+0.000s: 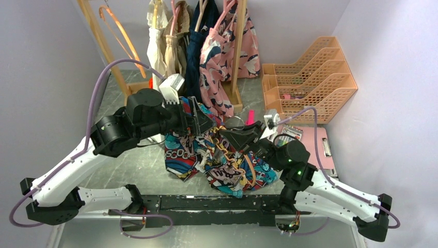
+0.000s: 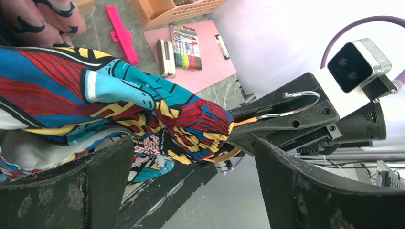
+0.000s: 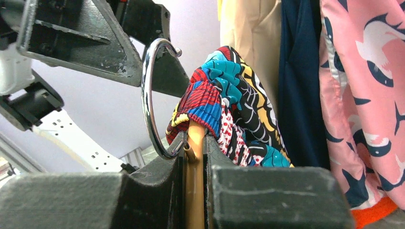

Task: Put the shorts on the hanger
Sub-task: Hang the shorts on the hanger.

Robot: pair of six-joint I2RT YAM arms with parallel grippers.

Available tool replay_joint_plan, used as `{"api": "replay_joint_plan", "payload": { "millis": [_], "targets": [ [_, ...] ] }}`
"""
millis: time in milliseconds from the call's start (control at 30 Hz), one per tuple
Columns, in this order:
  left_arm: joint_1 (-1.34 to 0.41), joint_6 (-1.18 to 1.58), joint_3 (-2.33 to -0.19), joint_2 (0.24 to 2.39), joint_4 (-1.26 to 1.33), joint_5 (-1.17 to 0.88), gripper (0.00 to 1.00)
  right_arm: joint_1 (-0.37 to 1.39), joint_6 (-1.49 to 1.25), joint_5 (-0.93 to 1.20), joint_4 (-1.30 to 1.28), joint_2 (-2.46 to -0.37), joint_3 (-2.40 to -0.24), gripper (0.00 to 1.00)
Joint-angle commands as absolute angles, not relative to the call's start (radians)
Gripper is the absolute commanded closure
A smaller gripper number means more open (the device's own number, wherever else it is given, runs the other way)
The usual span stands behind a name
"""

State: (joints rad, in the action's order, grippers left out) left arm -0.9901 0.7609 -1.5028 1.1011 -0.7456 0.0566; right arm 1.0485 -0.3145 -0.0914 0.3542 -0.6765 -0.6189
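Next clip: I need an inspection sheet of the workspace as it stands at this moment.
Surface: grey marbled table, its middle covered by cloth.
Job's things: shorts bunched at the centre, one end drawn over the hanger near its hook; not yet hung flat.
Clutter: pink clipboard with markers on it, pink clip, orange file trays.
Grippers: left gripper open, astride the shorts; right gripper shut on the hanger.
Cables: purple cables looping off both arms.
Surroundings: garment rack behind, lilac walls.
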Motion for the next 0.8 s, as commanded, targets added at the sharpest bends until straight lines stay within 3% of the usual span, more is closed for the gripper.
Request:
{"api": "replay_joint_plan", "payload": {
  "millis": [0, 200, 600, 767],
  "targets": [
    [-0.994, 0.697, -1.573, 1.097, -0.735, -0.035, 0.01, 1.05, -0.311, -0.044, 0.409, -0.61, -0.655, 1.0],
    [-0.994, 0.62, -1.598, 1.018, -0.738, -0.07, 0.0, 1.049, -0.27, 0.037, 0.127, -0.522, -0.756, 1.0],
    [-0.994, 0.383, -1.405, 0.855, -0.566, -0.014, 0.0, 1.051, -0.203, 0.14, -0.354, -0.415, -1.052, 1.0],
    [-0.994, 0.254, -1.319, 0.844, -0.49, -0.101, 0.2, 1.051, -0.205, 0.162, -0.393, -0.406, -1.104, 1.0]
  ]
}}
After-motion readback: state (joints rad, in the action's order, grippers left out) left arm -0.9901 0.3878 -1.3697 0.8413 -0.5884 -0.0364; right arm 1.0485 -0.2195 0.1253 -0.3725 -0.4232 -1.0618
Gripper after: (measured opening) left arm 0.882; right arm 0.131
